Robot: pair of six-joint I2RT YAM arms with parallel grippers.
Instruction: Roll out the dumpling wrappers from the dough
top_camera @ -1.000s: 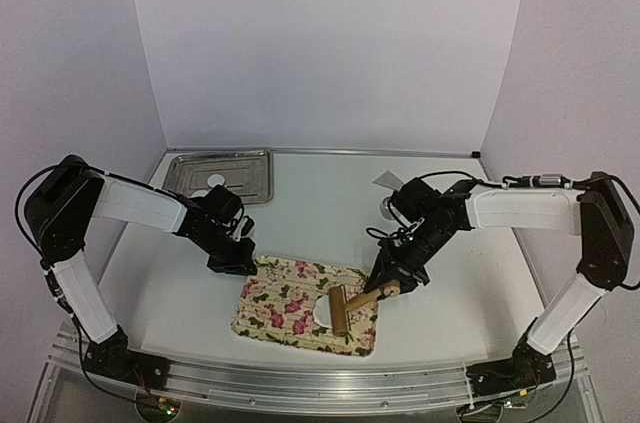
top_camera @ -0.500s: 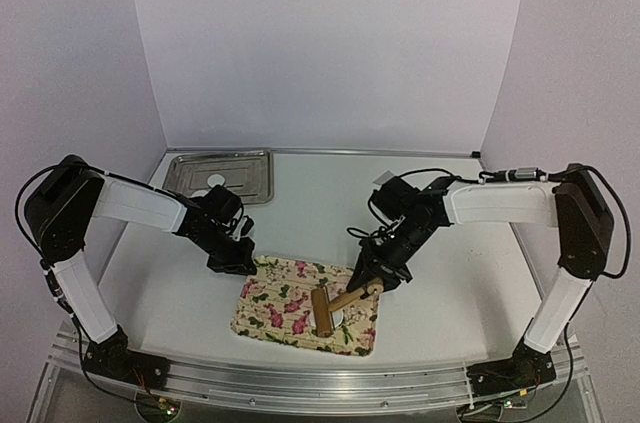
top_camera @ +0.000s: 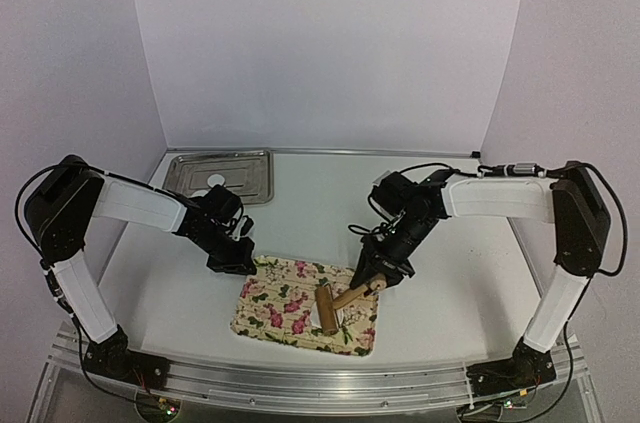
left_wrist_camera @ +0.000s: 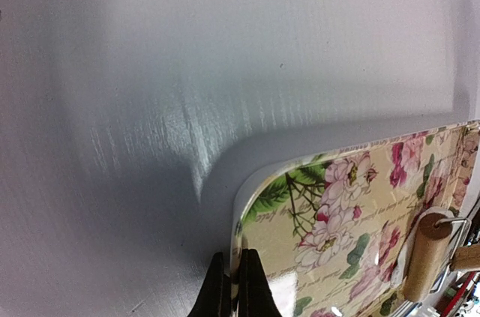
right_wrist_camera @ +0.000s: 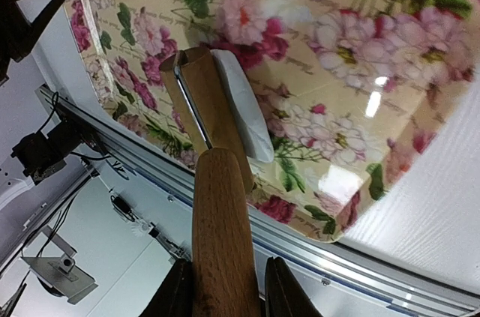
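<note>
Both arms (top_camera: 140,205) have white shells, black joints and looping black cables (top_camera: 440,168).

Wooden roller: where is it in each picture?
Top external: the wooden roller sits on the right half of the flowery board, its handle in the right gripper.
Left wrist: bottom right corner, partly cut off.
Right wrist: middle, handle running up from the bottom edge.
Shared landmark: the flowery board, seen in all three.

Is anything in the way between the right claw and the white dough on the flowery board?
Only the wooden roller that the right gripper holds: its drum lies against the dough on the floral board. Nothing else visible is between them.
</note>
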